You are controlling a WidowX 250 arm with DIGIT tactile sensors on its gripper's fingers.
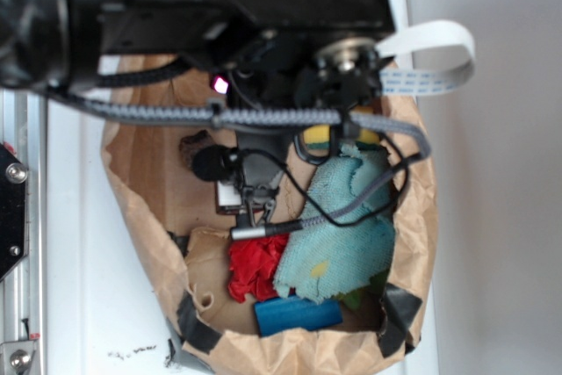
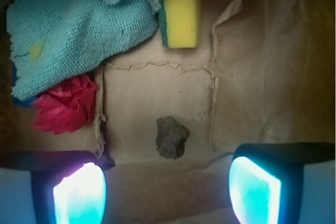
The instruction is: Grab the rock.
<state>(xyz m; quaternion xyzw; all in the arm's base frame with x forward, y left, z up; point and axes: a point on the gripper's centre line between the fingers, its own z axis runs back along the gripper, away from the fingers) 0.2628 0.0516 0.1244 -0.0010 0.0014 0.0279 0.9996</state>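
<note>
The rock (image 2: pixel 171 137), a small dark grey-brown angular stone, lies on the brown paper floor of the bag in the wrist view. My gripper (image 2: pixel 167 192) hovers above it and is open. Its two glowing fingertips (image 2: pixel 79 195) stand wide apart at the bottom of the frame, and the rock sits just beyond the gap between them, roughly centred. Nothing is between the fingers. In the exterior view the black arm (image 1: pixel 246 6) reaches down into the paper bag (image 1: pixel 140 208) and covers much of its inside.
A yellow sponge (image 2: pixel 179 9) lies beyond the rock. A light blue cloth (image 2: pixel 68 30) lies far left, with a red crumpled lump (image 2: pixel 65 103) below it. A blue block (image 1: pixel 299 313) rests by the bag's near wall. The bag's walls ring everything.
</note>
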